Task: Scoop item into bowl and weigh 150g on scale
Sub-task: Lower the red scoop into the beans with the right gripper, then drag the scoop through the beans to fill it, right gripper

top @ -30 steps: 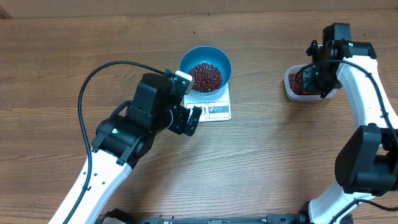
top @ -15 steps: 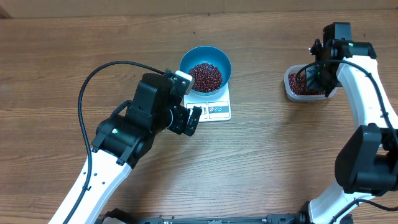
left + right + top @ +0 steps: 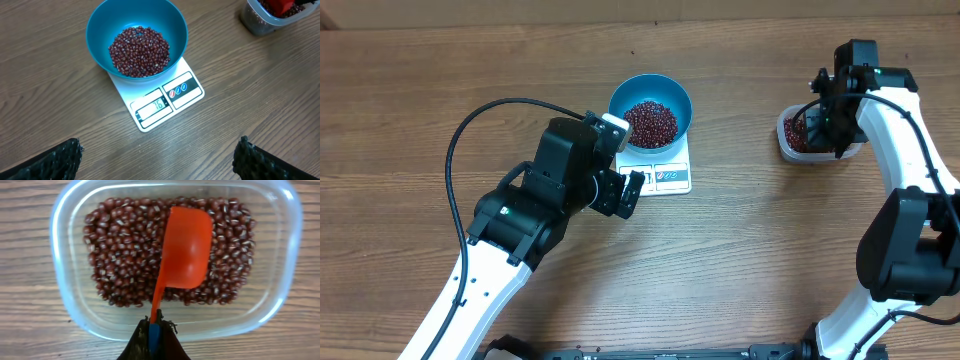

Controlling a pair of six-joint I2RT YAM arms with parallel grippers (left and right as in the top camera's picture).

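The blue bowl (image 3: 650, 100) (image 3: 100, 30) stands on the white scale (image 3: 672, 178) (image 3: 187, 90) and holds a pile of dark red beans (image 3: 650, 122) (image 3: 139, 51). My left gripper (image 3: 626, 194) (image 3: 157, 157) is open and empty, just in front of the scale's front edge. My right gripper (image 3: 830, 128) (image 3: 155, 325) is shut on the handle of an orange scoop (image 3: 184, 250). The scoop's head lies over the beans (image 3: 120, 255) in the clear tub (image 3: 787, 147) (image 3: 60, 255). No beans show on the scoop's visible face.
The scale's display (image 3: 156, 106) shows lit digits. The tub sits at the table's right, well apart from the scale. A black cable (image 3: 470, 120) loops from the left arm over the wooden table (image 3: 750, 260).
The right wrist has shifted slightly left over the tub. The left arm, bowl and scale have not moved.
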